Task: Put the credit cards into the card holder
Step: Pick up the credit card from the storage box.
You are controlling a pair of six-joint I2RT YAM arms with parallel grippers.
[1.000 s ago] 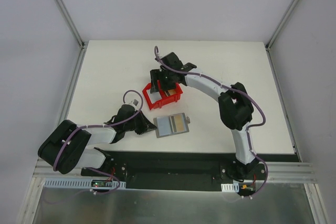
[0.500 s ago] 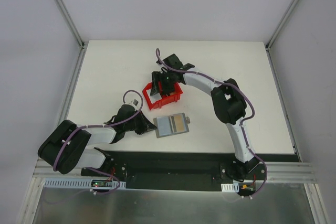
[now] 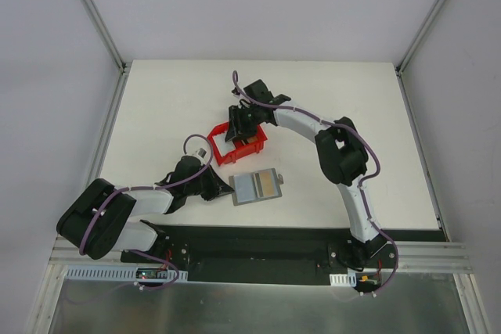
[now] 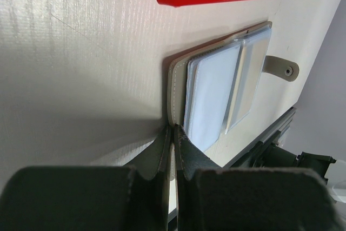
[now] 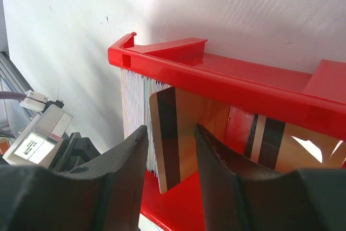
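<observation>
**Asker:** What does the overhead camera show?

**Onlooker:** A white table (image 3: 172, 107) with a red bin (image 3: 221, 147) near its middle. The right gripper (image 3: 243, 123) dips into the bin from its far side. Just off the bin's near side, not touching it, lies the card holder (image 3: 246, 190). It is grey and opened flat, with a tan card (image 3: 268, 184) showing in one half. The left gripper (image 3: 225, 187) sits at the holder's edge, nearer than the bin and a little to its left.

**Asker:** And the left wrist camera?

**Onlooker:** The left gripper's fingers (image 4: 155, 155) are all but closed, nipping the thin grey edge of the holder's cover between them. Beyond them the holder lies open, its clear sleeves (image 4: 213, 90) fanned out. A closing strap (image 4: 281, 67) with a snap sticks out from the side away from the fingers. The bin's red wall runs across the top, close to the holder but apart from it.

**Asker:** The right wrist camera?

**Onlooker:** The right gripper is inside the bin with its jaws parted. A gold card (image 5: 178, 158) with a dark magnetic stripe stands upright between them. I cannot tell whether the fingers actually press on it. Against the bin's left wall stands a packed stack of pale cards (image 5: 134, 106), seen edge-on. Further right in the bin leans another striped card (image 5: 267, 142).
</observation>
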